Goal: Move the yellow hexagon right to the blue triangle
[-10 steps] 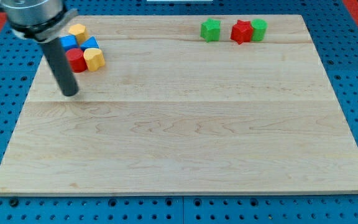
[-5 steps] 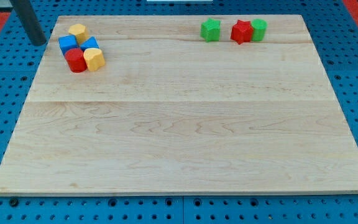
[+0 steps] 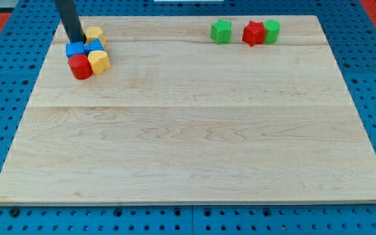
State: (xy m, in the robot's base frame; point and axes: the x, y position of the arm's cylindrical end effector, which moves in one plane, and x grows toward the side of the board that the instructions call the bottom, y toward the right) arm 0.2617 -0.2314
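The yellow hexagon (image 3: 95,34) lies near the board's top left corner, just above the blue triangle (image 3: 97,46) and touching it. My tip (image 3: 76,40) is on the board right at the hexagon's left side, just above the blue cube (image 3: 76,50). The rod rises toward the view's top edge. A red cylinder (image 3: 79,66) and a second yellow block (image 3: 99,61) sit just below the blue blocks in the same tight cluster.
A green star (image 3: 221,31), a red star (image 3: 254,32) and a green cylinder (image 3: 272,31) stand in a row at the board's top right. The wooden board (image 3: 194,130) lies on a blue perforated table.
My tip swung from below the cluster out past the board's left edge, then right onto the board. The yellow hexagon has shifted right, now above the blue triangle.
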